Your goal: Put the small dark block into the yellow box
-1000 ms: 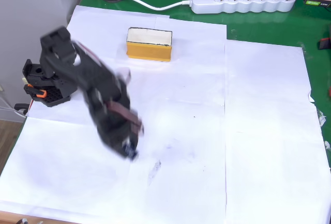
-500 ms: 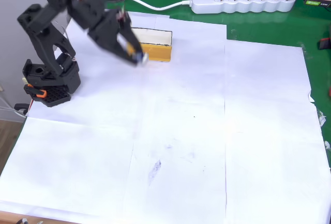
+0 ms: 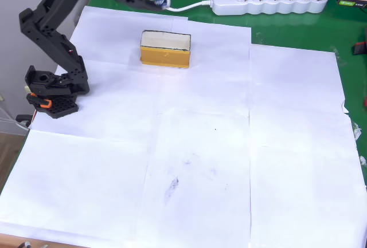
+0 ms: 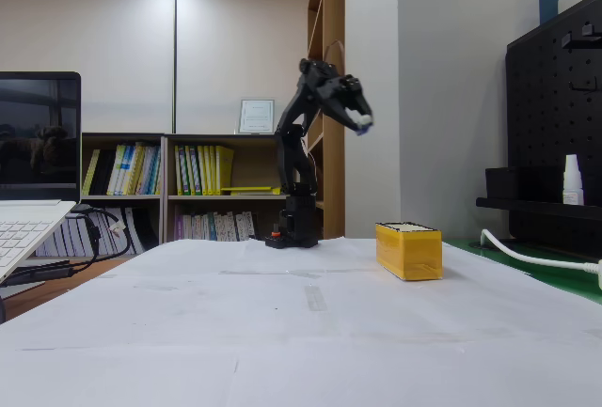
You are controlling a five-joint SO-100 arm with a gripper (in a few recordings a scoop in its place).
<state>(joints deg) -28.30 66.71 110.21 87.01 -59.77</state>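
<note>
1. At the left of the overhead view you see the matte black arm (image 3: 51, 36) rising from its base with orange parts.
2. Its gripper (image 3: 159, 0) is high in the air, closed on the small dark block (image 3: 163, 0), whose pale end sticks out.
3. Further right and lower, the yellow box (image 3: 166, 48), rectangular with a cream top, rests on the white paper (image 3: 229, 145).
4. At the far right, the glossy white power strip (image 3: 269, 0) lies on the green mat.

Tool (image 4: 362, 123) raised above, apparently behind, yellow box (image 3: 165, 48).
</note>
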